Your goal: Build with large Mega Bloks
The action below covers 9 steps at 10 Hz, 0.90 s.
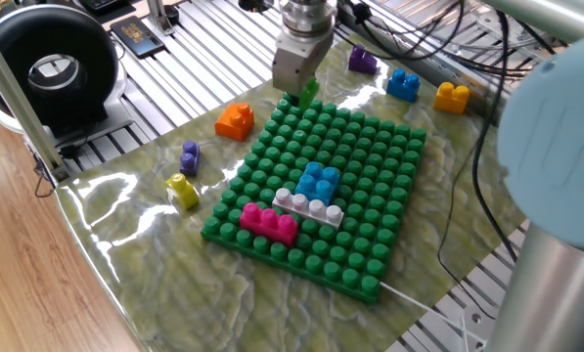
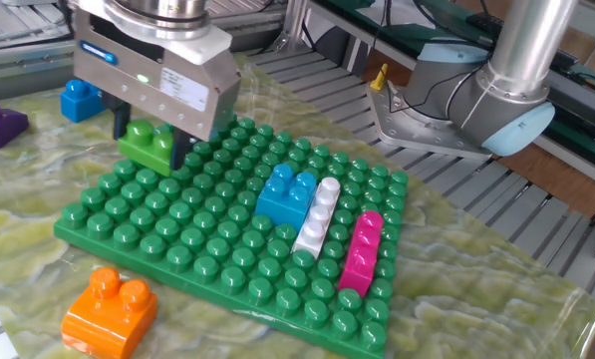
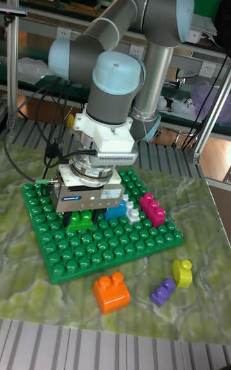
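Carrying a green two-stud brick [image 2: 148,145] clamped between its fingers, the pincer [image 2: 155,150] hangs just above the far corner of the green baseplate [image 2: 167,261], its jaws closed on the brick's opposite side walls; in the tall fixed view the same brick [image 3: 81,219] shows below the pincer body, near the board's studs, though whether it touches them cannot be told. On the baseplate a light blue brick [image 1: 320,180], a white-grey brick [image 1: 308,206] and a magenta brick [image 1: 267,221] already stand pressed in, side by side. Loose bricks lie on the desk [image 1: 145,264] around the board: orange [image 1: 236,120], a small purple one [image 1: 190,155], yellow [image 1: 182,190], and farther off a second purple [image 1: 362,61], a blue [image 1: 403,84] and another yellow [image 1: 452,96]. Such bricks appear to be hollow, rigid plastic: probably light, stiff and smooth-walled, so a hold across the flat side walls, below the studs, is likely the most secure, whereas gripping the rounded studs would invite slipping. Seating the brick probably calls for aligning its underside with the studs and pressing straight down; a tilted brick could jam.
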Each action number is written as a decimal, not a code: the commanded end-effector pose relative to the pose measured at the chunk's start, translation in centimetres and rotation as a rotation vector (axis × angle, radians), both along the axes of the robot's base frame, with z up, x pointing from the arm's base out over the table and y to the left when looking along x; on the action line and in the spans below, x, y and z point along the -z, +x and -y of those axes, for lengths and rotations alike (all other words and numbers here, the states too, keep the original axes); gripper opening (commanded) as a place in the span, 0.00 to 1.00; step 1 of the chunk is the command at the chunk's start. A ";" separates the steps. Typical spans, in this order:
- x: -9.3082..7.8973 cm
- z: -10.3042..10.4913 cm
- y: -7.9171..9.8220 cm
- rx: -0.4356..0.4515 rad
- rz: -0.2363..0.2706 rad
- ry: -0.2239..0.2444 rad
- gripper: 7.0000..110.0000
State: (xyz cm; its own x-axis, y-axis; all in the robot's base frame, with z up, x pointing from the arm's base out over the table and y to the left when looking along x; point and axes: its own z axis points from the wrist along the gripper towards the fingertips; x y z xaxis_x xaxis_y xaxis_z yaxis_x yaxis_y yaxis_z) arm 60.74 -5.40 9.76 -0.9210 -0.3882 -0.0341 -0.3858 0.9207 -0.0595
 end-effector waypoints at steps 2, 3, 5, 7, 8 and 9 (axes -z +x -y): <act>0.5 -0.2 -1.0 -0.007 0.004 0.037 0.15; 0.5 -0.2 -1.0 -0.007 0.004 0.035 0.15; 0.6 -0.1 -1.7 0.005 -0.026 0.031 0.15; 0.6 -0.6 -2.4 0.019 -0.052 0.055 0.15; 0.6 -0.9 -2.6 0.031 -0.062 0.066 0.15; 0.6 -0.9 -2.6 0.039 -0.062 0.067 0.15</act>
State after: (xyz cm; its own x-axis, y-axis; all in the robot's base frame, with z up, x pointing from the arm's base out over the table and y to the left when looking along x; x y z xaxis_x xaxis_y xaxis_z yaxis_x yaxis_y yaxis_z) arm 58.56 -5.02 9.09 -0.9271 -0.3748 -0.0076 -0.3747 0.9271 -0.0058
